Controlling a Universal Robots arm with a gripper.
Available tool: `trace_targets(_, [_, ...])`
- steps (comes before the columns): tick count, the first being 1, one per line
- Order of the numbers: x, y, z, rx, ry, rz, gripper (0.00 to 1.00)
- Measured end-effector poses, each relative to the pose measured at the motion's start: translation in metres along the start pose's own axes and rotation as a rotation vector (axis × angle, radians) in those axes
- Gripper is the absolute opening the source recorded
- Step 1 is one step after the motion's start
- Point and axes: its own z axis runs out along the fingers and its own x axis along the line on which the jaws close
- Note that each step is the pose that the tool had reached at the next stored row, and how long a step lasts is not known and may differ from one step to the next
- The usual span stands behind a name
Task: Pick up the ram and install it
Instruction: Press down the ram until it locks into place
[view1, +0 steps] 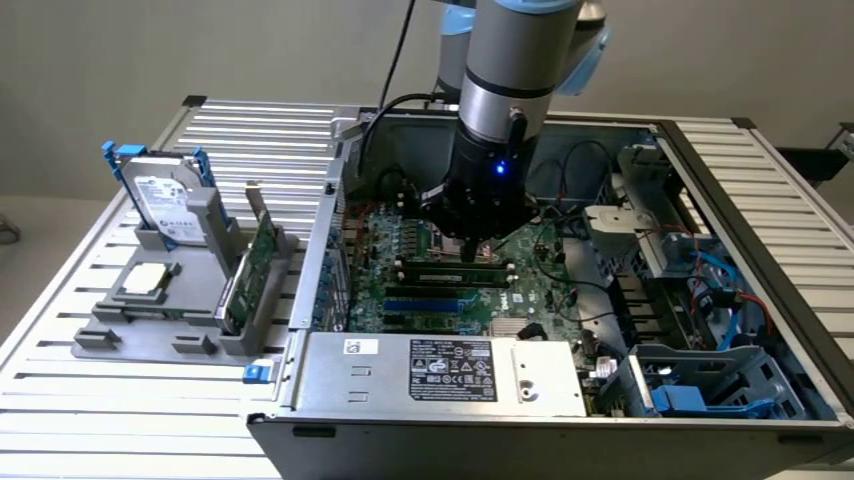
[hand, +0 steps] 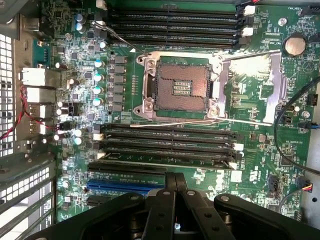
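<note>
Claw (hand: 175, 186) fingers pressed together above motherboard (hand: 200, 125), ram seated in a slot.

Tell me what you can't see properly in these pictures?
- Gripper, wrist view: cut off by the picture's edge.
- Label on the power supply: print too small to read.
</note>
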Motion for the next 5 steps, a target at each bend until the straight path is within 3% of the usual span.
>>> trace_targets(5, [0.0000,0.0000,0.0000,0.0000,0.0000,0.000,0.11])
